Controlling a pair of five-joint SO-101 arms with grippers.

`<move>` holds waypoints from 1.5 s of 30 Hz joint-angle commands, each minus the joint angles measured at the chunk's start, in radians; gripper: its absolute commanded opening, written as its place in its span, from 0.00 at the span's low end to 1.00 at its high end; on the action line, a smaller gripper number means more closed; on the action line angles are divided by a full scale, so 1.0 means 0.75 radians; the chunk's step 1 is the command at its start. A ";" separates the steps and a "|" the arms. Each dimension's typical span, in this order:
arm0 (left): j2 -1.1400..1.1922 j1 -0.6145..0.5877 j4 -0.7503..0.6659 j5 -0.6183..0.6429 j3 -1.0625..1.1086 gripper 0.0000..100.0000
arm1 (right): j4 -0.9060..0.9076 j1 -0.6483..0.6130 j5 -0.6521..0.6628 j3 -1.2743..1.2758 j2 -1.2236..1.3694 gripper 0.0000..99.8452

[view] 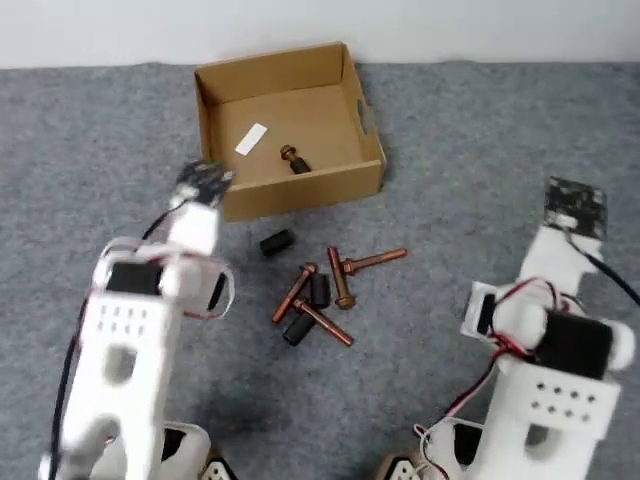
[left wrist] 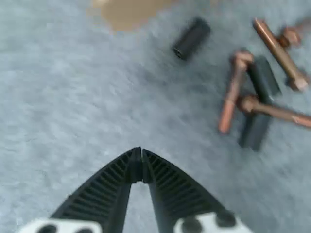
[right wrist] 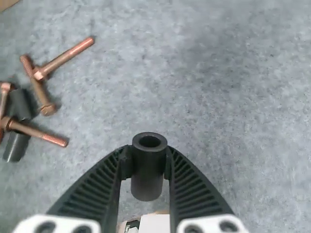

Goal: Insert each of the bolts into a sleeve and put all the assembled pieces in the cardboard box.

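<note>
Several copper bolts (view: 340, 278) and three black sleeves (view: 319, 290) lie loose in a heap mid-table, one sleeve (view: 277, 242) a little apart toward the box. The cardboard box (view: 300, 192) stands at the back and holds one bolt-and-sleeve piece (view: 291, 158). My right gripper (right wrist: 148, 153) is shut on an upright black sleeve (right wrist: 147, 174), hovering right of the heap; in the high view it (view: 573, 205) sits far right. My left gripper (left wrist: 141, 158) is shut with nothing in it, above bare mat by the box's front left corner (view: 205, 185), with the lone sleeve (left wrist: 192, 38) and bolts (left wrist: 233, 92) beyond it.
A grey felt mat (view: 450, 150) covers the table. A white label (view: 252, 139) lies inside the box. Open mat stretches between the heap and the right arm, and along the far right.
</note>
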 commanded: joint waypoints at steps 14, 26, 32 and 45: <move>1.004 0.262 0.440 -0.194 -1.073 0.04 | -0.081 0.173 -0.010 0.174 -0.224 0.01; 1.197 0.354 0.364 -0.198 -1.091 0.14 | -0.081 0.173 -0.010 0.174 -0.224 0.01; 1.297 0.352 0.299 -0.196 -1.153 0.14 | -0.081 0.169 -0.010 0.174 -0.220 0.01; 1.682 0.352 0.387 -0.192 -1.582 0.14 | -0.126 0.169 -0.010 0.176 -0.214 0.01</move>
